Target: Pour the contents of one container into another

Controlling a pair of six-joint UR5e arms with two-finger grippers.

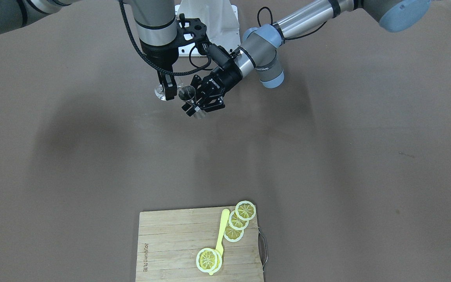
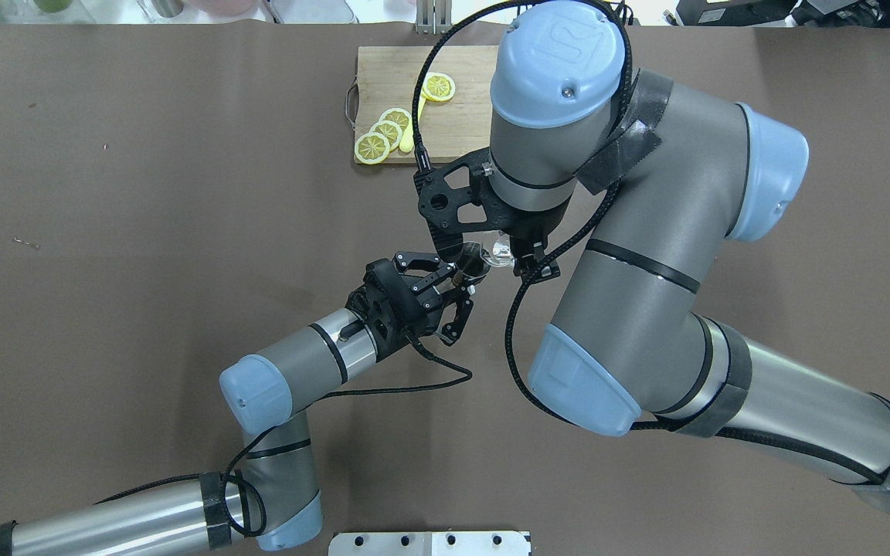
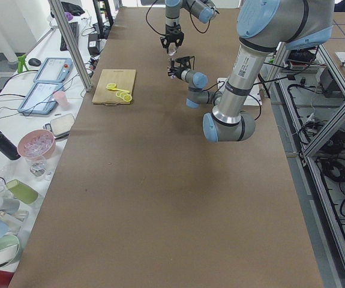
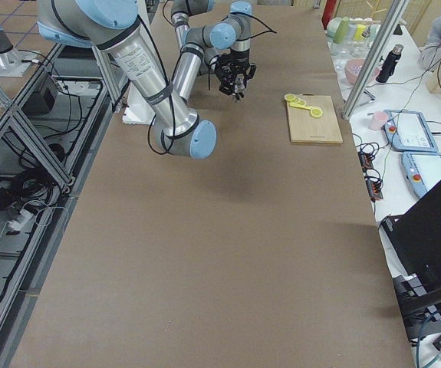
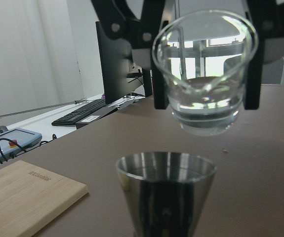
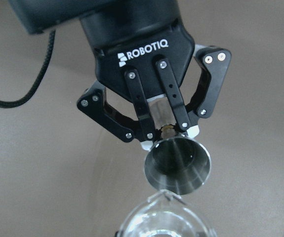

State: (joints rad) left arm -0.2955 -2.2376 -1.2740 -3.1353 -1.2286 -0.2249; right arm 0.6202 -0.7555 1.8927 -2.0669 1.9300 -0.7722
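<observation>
Two grasps | left jaws clamp steel jigger (image 6: 177,165) | right jaws grip glass (image 5: 203,94)

— Where's the open passage?
— Bare surface (image 1: 327,164) on either side, and a wide stretch before the cutting board (image 1: 170,243).
— What blocks?
— The right end effector (image 1: 167,91) and left end effector (image 1: 202,109) crowd together, glass (image 5: 201,74) just above metal cup (image 5: 165,192)

One steel jigger (image 5: 165,190) in the left gripper (image 6: 170,137), one glass beaker (image 5: 204,74) in the right gripper (image 5: 206,99). Well away from both: one cutting board (image 1: 170,235), four lemon slices (image 1: 245,210), one yellow utensil (image 1: 222,227).
</observation>
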